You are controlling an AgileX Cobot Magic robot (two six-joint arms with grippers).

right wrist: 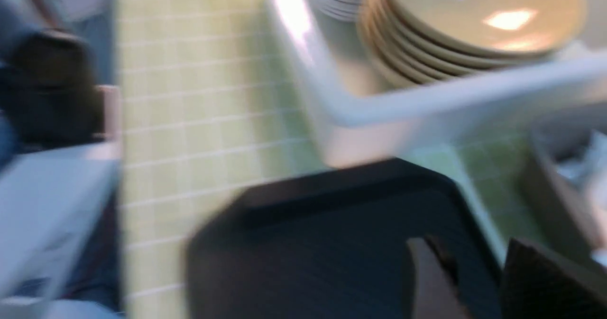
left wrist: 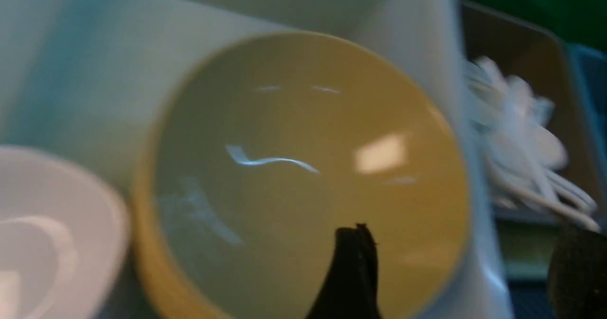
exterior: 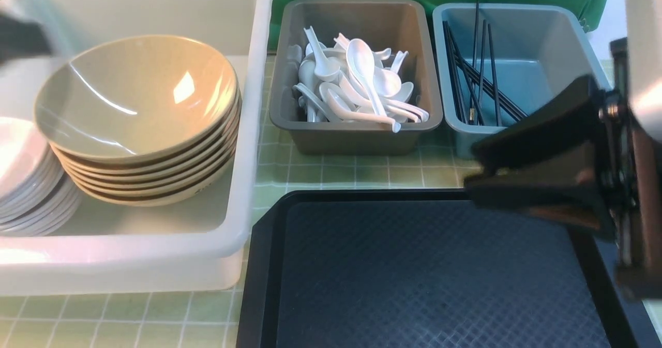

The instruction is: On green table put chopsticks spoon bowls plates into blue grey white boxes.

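tan bowls point(exterior: 137, 100) sat stacked in the white tub point(exterior: 250, 131), upper left of the front view. left gripper point(left wrist: 464, 262) jaws were apart, right gripper point(exterior: 478, 167) jaws too. best finish likely: lift the left arm clear of the rim.

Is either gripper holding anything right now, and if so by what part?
Neither: the left gripper's fingers stand apart, and the right gripper's fingers have nothing between them.

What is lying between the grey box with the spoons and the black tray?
Only a narrow bare strip of the green table separates the grey box and the black tray, as the front view shows.
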